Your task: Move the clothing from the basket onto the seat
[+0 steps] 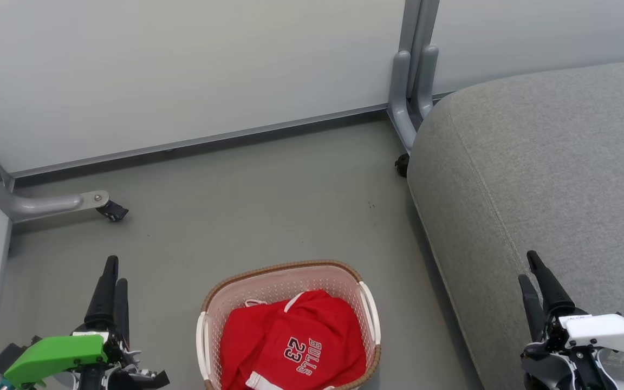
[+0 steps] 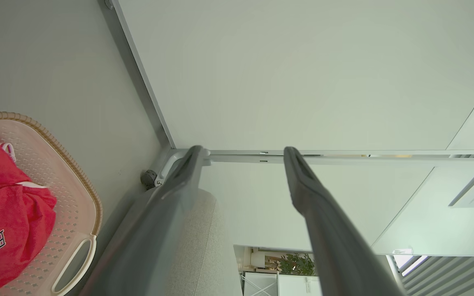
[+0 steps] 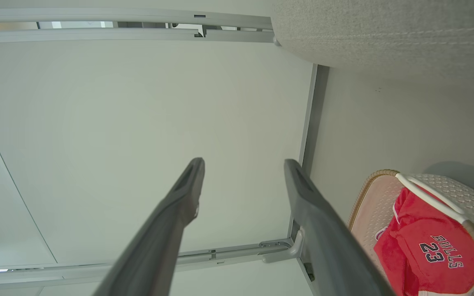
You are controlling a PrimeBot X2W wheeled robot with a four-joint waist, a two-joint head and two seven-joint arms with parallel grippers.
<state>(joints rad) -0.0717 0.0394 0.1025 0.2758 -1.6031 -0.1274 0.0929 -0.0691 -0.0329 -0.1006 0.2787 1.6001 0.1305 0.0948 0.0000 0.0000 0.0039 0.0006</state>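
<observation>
Left claw [image 1: 117, 271] and right claw [image 1: 527, 266] both spread, empty. Red Bulls jersey [image 1: 290, 341] is in the basket [image 1: 285, 268], seat [image 1: 534, 162] just right of it.

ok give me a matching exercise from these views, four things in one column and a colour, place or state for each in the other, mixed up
Column one
1. Bulls 23 jersey
2. laundry basket
3. seat cushion
4. left tool

Column two
A. grey woven fabric, to the right of the basket
B. open, green at its base
C. cream with a brown rim, standing on the floor
D. red, lying inside the basket

Pairs: 1-D, 2-C, 3-A, 4-B
</observation>
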